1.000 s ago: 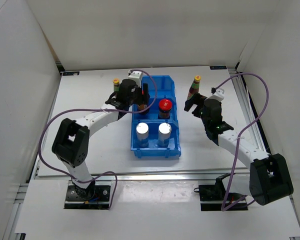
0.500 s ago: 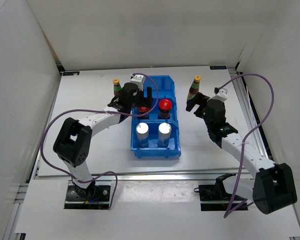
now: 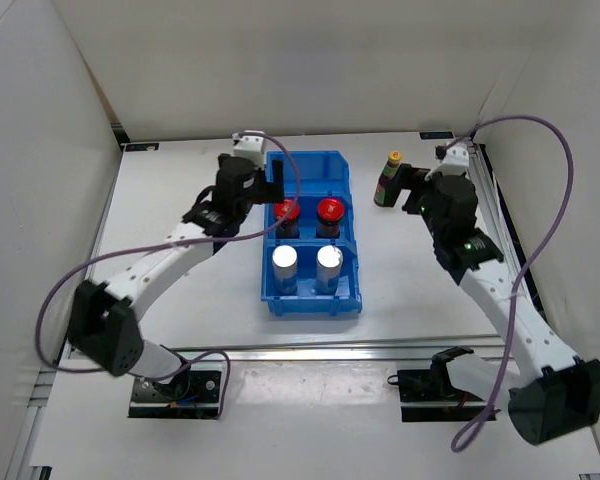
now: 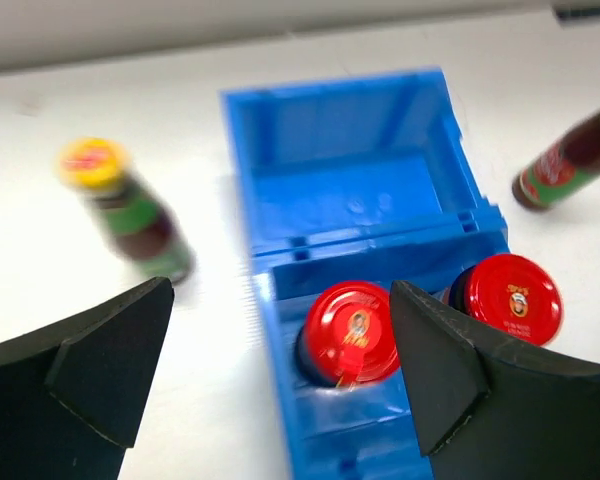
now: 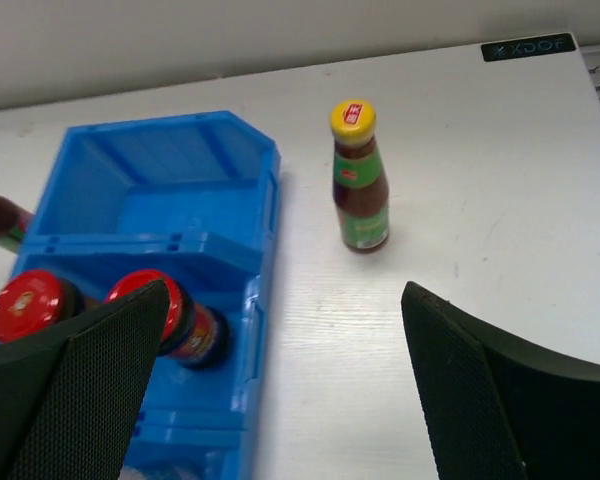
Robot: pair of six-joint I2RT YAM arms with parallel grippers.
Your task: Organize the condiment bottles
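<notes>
The blue bin (image 3: 352, 283) holds two red-lidded dark jars (image 3: 287, 212) (image 3: 329, 210) in its middle row and two white silver-capped bottles (image 3: 284, 262) (image 3: 329, 258) in front; its back compartment holds nothing. My left gripper (image 3: 265, 193) is open and empty, above the left red-lidded jar (image 4: 350, 333) and the bin's left wall. One yellow-capped, green-necked bottle (image 4: 128, 212) stands left of the bin, hidden under my left arm in the top view. The other one (image 3: 390, 177) stands right of the bin. My right gripper (image 3: 405, 192) is open and empty, just near of it (image 5: 359, 178).
White walls enclose the table on the left, back and right. A metal rail (image 3: 495, 215) runs along the right edge. Purple cables loop from both arms. Bare table shows between the bin (image 5: 255, 300) and the right bottle.
My left gripper let go of the left red-lidded jar in the bin and drew back to the upper left. My right arm rose and moved toward the back right.
</notes>
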